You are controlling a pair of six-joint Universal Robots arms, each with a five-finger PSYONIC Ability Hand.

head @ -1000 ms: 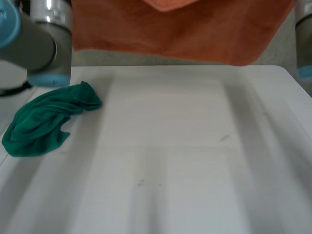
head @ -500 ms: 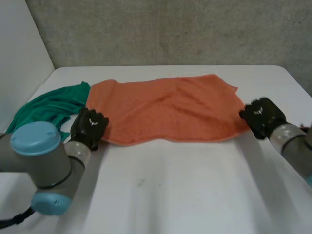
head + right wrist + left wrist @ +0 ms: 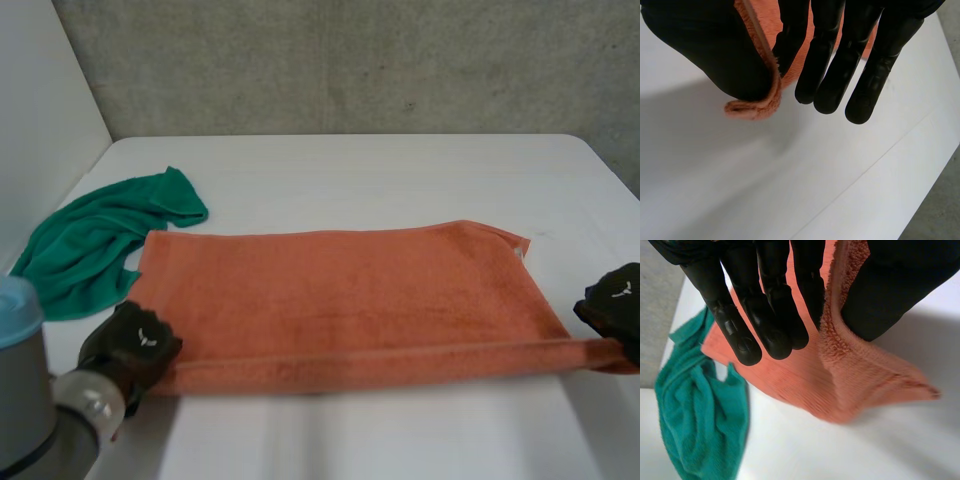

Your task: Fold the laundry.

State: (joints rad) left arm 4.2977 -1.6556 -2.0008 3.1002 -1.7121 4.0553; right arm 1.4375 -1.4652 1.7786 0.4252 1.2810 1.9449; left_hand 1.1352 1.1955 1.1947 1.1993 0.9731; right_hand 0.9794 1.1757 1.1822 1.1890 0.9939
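Observation:
An orange towel (image 3: 340,300) lies spread flat across the middle of the white table (image 3: 380,170). My left hand (image 3: 130,345) pinches the towel's near left corner (image 3: 850,365) between thumb and straight fingers (image 3: 770,315). At the near right corner my right hand (image 3: 615,305) pinches the towel's edge (image 3: 757,100) against its thumb, fingers (image 3: 850,65) straight. The towel's near edge runs slightly raised between the two hands.
A crumpled green cloth (image 3: 90,245) lies at the table's left side, just beyond the towel's far left corner; it is also in the left wrist view (image 3: 700,415). A grey wall (image 3: 350,60) stands behind the table.
The towel has come down from hanging high in front of the camera to lying flat. Both hands have drawn its near edge toward me, to the table's front.

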